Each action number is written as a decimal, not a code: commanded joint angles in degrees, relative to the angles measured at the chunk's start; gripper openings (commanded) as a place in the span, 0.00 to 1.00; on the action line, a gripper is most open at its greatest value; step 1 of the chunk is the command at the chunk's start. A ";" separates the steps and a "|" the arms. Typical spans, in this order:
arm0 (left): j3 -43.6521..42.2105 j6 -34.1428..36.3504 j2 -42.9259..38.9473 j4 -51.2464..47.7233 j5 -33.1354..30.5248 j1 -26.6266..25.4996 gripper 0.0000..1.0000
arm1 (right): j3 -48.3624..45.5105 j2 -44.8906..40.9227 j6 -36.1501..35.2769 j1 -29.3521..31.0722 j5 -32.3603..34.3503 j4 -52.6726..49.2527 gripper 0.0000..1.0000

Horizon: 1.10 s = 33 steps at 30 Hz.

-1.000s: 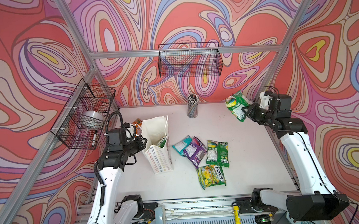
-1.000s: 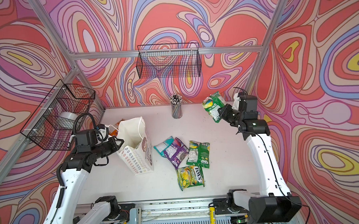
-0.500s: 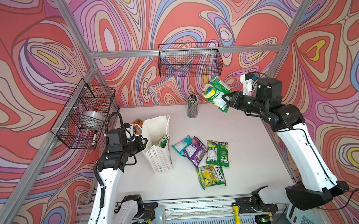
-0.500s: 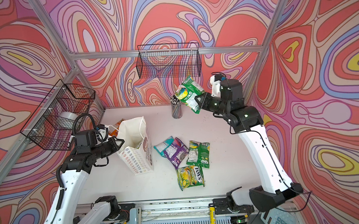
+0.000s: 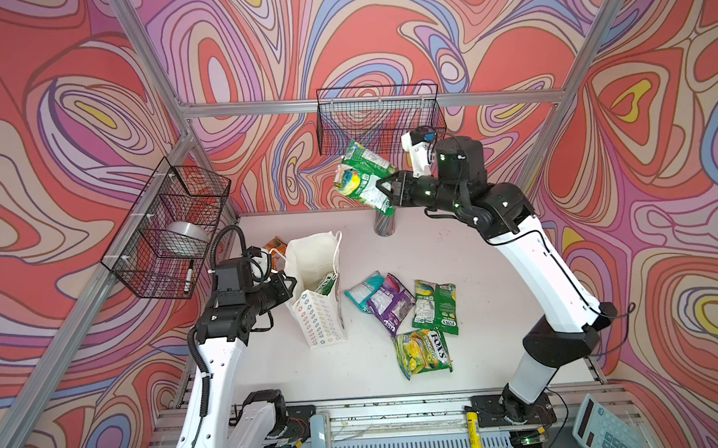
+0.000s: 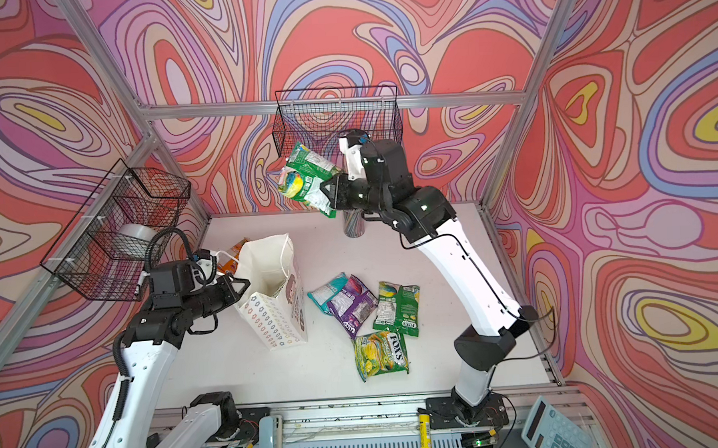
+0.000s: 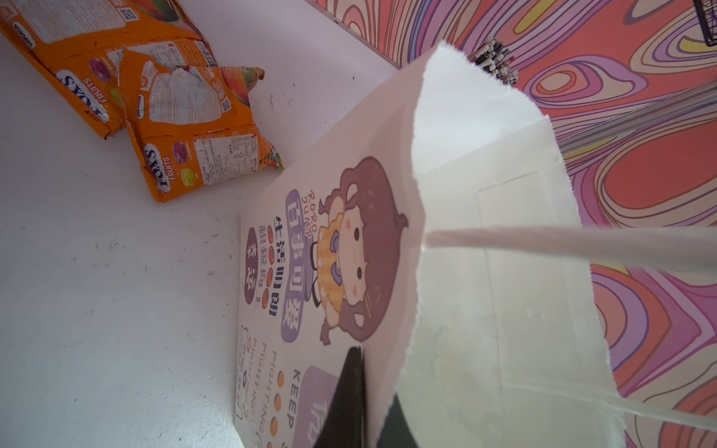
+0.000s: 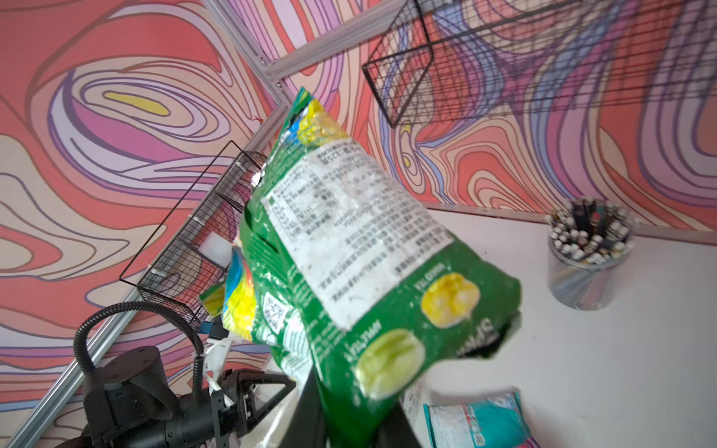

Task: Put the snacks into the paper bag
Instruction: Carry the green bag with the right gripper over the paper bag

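Right gripper (image 5: pixel 385 190) is clamped on a green pouch (image 5: pixel 361 177), held high over the far table, up and right of the paper bag (image 5: pixel 317 318). Left gripper (image 5: pixel 288 283) is pinched on the bag's left rim. Purple pouch (image 5: pixel 394 304) lies flat, right of the bag.

Pencil cup (image 5: pixel 384 227) stands near the right gripper (image 5: pixel 385 189); wire basket (image 5: pixel 379 116) hangs just behind it; calculator (image 5: pixel 605 428) lies well apart.
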 commanded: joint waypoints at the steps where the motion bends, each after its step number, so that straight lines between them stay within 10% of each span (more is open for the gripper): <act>1: -0.51 0.24 -0.08 1.34 1.29 0.53 0.00 | 5.63 4.89 -1.71 3.10 -0.27 0.53 0.00; 33: -0.94 -0.14 0.31 2.15 3.11 0.56 0.00 | 10.53 15.16 -3.44 13.57 8.65 13.73 0.00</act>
